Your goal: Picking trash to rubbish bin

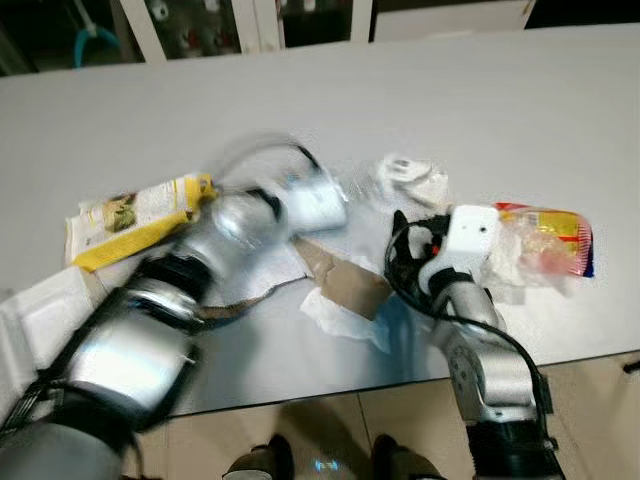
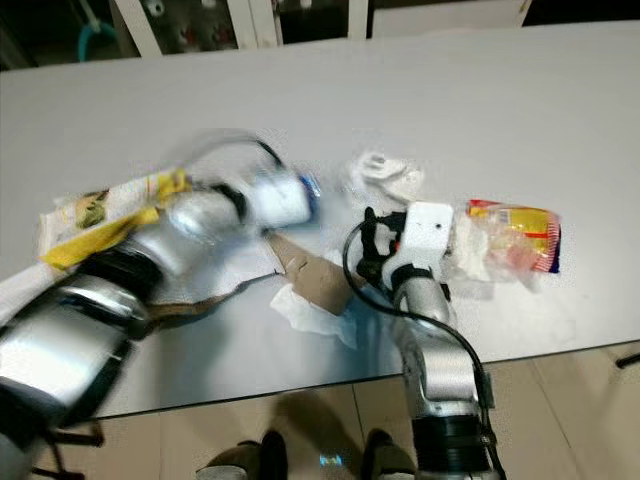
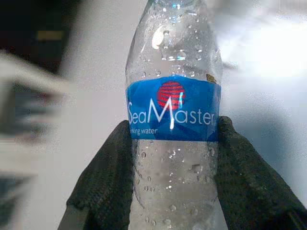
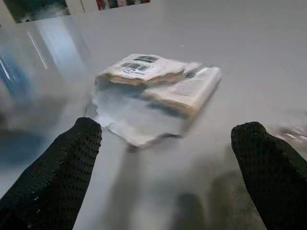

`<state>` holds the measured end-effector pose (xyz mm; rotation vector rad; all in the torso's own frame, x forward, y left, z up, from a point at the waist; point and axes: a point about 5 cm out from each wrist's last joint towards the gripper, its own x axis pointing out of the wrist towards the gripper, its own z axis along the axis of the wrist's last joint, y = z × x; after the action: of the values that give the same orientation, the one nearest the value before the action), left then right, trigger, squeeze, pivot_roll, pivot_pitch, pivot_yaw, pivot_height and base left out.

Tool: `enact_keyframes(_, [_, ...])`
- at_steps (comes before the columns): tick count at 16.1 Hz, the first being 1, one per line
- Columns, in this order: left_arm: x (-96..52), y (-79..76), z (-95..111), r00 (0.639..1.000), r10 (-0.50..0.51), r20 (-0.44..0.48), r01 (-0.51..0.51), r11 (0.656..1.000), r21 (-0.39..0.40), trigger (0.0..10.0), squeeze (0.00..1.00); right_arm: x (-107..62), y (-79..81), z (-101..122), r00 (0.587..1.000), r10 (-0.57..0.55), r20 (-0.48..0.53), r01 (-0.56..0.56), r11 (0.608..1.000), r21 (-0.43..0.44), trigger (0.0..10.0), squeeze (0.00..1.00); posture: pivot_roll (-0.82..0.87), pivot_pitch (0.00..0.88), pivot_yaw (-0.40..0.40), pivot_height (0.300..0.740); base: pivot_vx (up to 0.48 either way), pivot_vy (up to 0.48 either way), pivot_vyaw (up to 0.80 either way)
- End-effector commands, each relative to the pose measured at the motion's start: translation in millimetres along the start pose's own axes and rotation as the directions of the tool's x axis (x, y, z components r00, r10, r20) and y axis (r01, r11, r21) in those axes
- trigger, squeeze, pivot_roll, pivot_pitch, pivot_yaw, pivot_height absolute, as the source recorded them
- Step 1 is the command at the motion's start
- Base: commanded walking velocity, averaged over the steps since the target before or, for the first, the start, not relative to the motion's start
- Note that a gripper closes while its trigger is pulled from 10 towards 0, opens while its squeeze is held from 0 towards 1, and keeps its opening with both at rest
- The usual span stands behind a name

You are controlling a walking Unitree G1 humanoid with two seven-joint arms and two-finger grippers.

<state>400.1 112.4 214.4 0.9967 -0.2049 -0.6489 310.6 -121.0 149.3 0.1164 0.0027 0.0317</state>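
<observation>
My left gripper (image 3: 172, 127) is shut on a clear water bottle (image 3: 172, 110) with a blue label, both black fingers pressed to its sides. In the head views that arm is blurred over the middle of the white table (image 1: 470, 100), the bottle (image 2: 300, 195) at its tip. My right gripper (image 4: 168, 129) stands open just above the table, pointing at a crumpled white wrapper (image 4: 158, 86) a short way ahead, with nothing between its fingers. In the left eye view the right gripper (image 1: 412, 228) sits just below this wrapper (image 1: 410, 180).
A yellow food packet (image 1: 140, 215) lies at the left. Torn brown cardboard (image 1: 345, 280) and a white tissue (image 1: 340, 315) lie near the front edge. A clear snack bag (image 1: 545, 245) with red and yellow print lies to the right of my right wrist.
</observation>
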Motion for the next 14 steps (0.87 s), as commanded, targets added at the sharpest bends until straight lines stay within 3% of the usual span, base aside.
enact_keyframes(1, [-10.2,49.9,15,0.968,0.245,0.054,-0.244,0.969,-0.023,10.0,0.0,1.7,-0.5,-4,1.0,0.006,-0.018,-0.006,1.0,0.002,10.0,0.0,-0.04,0.15,0.033,0.74,0.0,0.0,0.0])
enact_keyframes(2, [-15.2,62.4,15,0.944,0.326,0.051,-0.324,0.945,-0.042,10.0,0.0,3.3,-0.1,-4,1.0,0.011,-0.019,-0.011,1.0,0.0,10.0,0.0,-0.03,0.143,0.027,0.74,0.0,0.0,0.0])
enact_keyframes(3, [-22.6,75.1,17,0.9,0.432,0.056,-0.426,0.9,-0.092,10.0,0.0,4.8,1.9,-4,1.0,0.02,-0.018,-0.02,1.0,0.001,10.0,0.0,-0.02,0.139,0.023,0.74,0.0,0.0,0.0])
enact_keyframes(4, [-34.7,87.0,19,0.81,0.582,0.073,-0.548,0.795,-0.259,10.0,0.0,7.8,5.9,-3,0.999,0.038,-0.015,-0.038,0.999,0.001,10.0,0.0,-0.02,0.127,0.016,0.74,0.0,0.0,0.0])
enact_keyframes(6, [-38.6,82.9,18,0.758,0.649,0.063,-0.568,0.705,-0.425,10.0,0.0,10.6,7.2,-3,0.998,0.052,-0.017,-0.052,0.999,-0.001,10.0,0.0,-0.02,0.112,0.007,0.74,0.0,0.0,0.0])
enact_keyframes(7, [-39.1,66.8,13,0.737,0.676,0.011,-0.561,0.62,-0.548,10.0,0.0,13.3,8.2,-3,0.998,0.063,-0.02,-0.064,0.998,-0.004,10.0,0.0,-0.02,0.1,-0.002,0.74,0.0,0.0,0.0])
enact_keyframes(8, [-38.7,43.2,4,0.734,0.677,-0.052,-0.56,0.561,-0.609,10.0,0.0,16.0,9.1,-2,0.997,0.072,-0.024,-0.072,0.997,0.008,10.0,0.0,-0.01,0.091,-0.009,0.74,0.0,0.0,0.0])
enact_keyframes(10, [-39.3,12.3,-6,0.75,0.651,-0.118,-0.556,0.523,-0.647,10.0,0.0,16.9,10.9,0,0.996,0.089,-0.017,-0.089,0.996,0.008,10.0,0.0,-0.01,0.083,-0.012,0.74,0.0,0.0,0.0])
enact_keyframes(11, [-41.9,-29.4,-15,0.779,0.597,-0.189,-0.54,0.487,-0.686,10.0,0.0,16.6,10.7,2,0.995,0.098,-0.009,-0.098,0.995,0.009,10.0,0.0,-0.01,0.074,-0.015,0.74,0.0,0.0,0.0])
enact_keyframes(13, [-46.0,-60.6,-17,0.785,0.568,-0.249,-0.535,0.417,-0.734,10.0,0.0,15.2,8.0,2,0.996,0.094,-0.006,-0.093,0.996,0.009,10.0,0.0,-0.01,0.066,-0.019,0.74,0.0,0.0,0.0])
enact_keyframes(14, [-46.9,-64.5,-16,0.783,0.566,-0.256,-0.536,0.407,-0.739,10.0,0.0,15.0,7.5,2,0.996,0.092,-0.005,-0.092,0.996,0.01,10.0,0.0,-0.01,0.061,-0.021,0.74,0.0,0.0,0.0])
